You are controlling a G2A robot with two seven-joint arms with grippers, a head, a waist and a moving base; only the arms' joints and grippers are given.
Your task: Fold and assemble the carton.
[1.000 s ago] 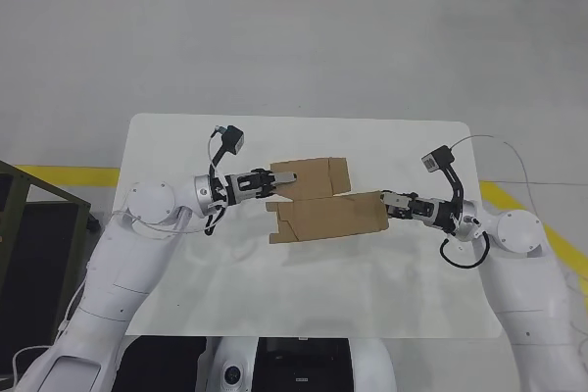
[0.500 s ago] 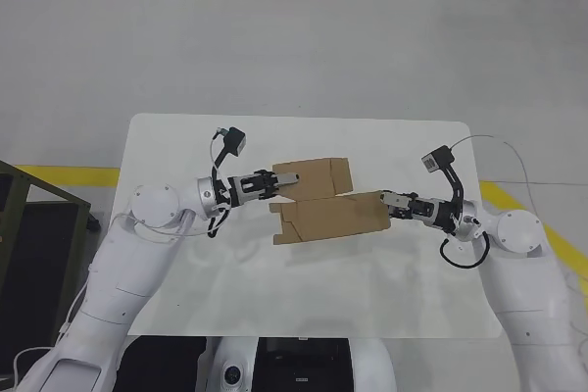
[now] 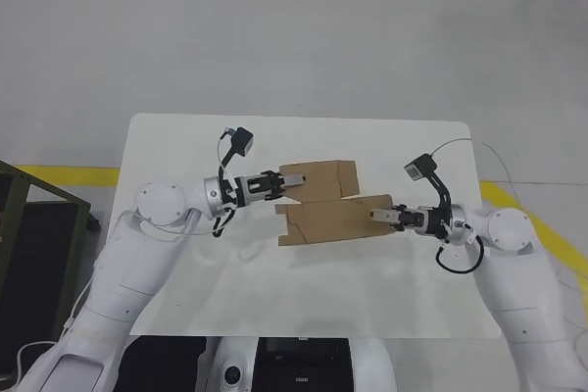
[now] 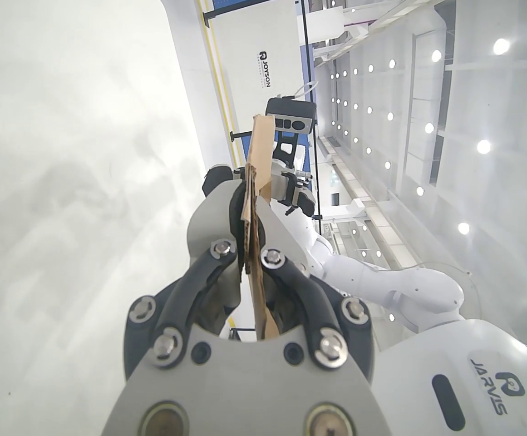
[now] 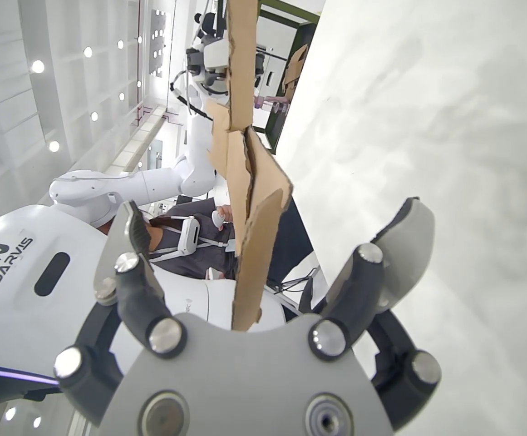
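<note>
The carton (image 3: 321,201), a flat brown cardboard blank with loose flaps, is held level and clear above the middle of the white table (image 3: 176,137). The table stands on a pale grey floor (image 3: 294,49) crossed by a yellow line (image 3: 78,176), with a dark green frame (image 3: 12,225) off by the robot's left arm. The left hand (image 4: 247,210) pinches one end of the sheet tight between its fingers, while at the opposite end the right hand (image 5: 268,233) is spread wide, the carton's edge running between its fingers with a gap either side.

A white table (image 3: 176,284) stands on a grey floor (image 3: 294,59) with a yellow line (image 3: 73,176). A dark green rack (image 3: 24,265) sits beside it. Round lights (image 4: 483,146) shine overhead.
</note>
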